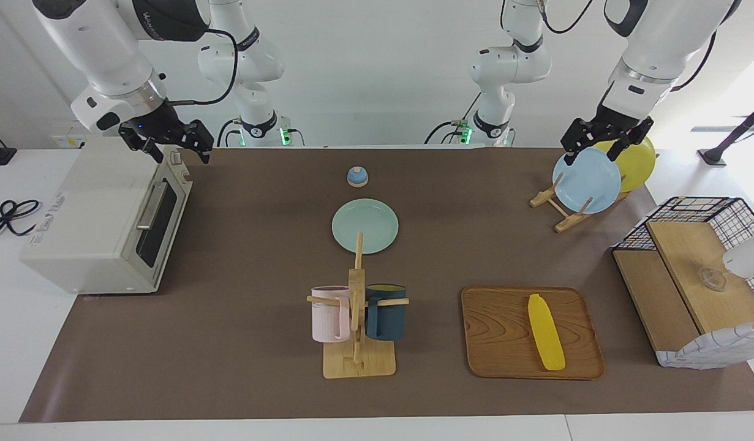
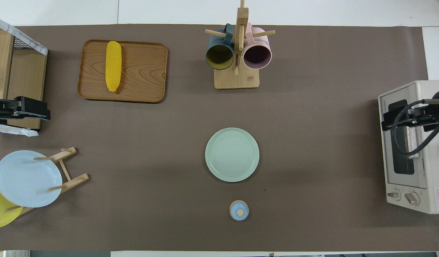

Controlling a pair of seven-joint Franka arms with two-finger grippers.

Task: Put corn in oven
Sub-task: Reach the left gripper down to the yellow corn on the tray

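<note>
From above, oven (image 2: pixel 408 150) knobs show; both claws spread, corn (image 1: pixel 546 331) untouched.

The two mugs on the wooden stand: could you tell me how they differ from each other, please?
The pink mug is pale pink outside with a dark purplish inside; the dark blue mug is dark blue outside with a yellowish inside. The pink mug hangs on the side of the mug stand toward the right arm's end of the table, the dark blue mug toward the left arm's end. Both hang from pegs and look alike in shape and size.
</note>
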